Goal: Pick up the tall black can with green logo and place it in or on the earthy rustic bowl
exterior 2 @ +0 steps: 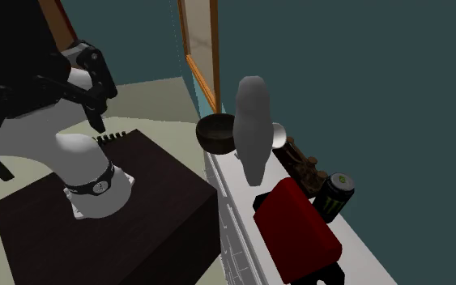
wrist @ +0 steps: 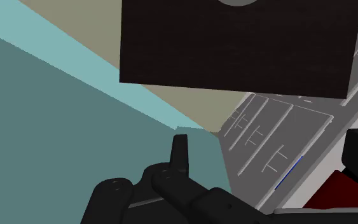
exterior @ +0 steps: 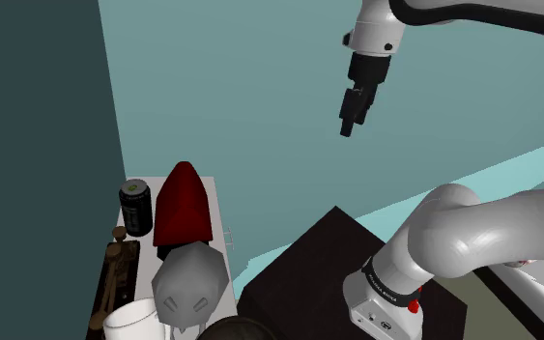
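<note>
Pincer hangs w/ fingers apart, well apart from black can; second exterior view shows brown bowl.

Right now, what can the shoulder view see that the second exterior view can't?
The shoulder view adds the small red knob on the white arm's base. The second exterior view adds the orange-brown wooden frame and the white cabinet's drawer fronts. Both have the tall black can with green logo, the dark red pointed shape, the grey lump and the black gripper.
</note>
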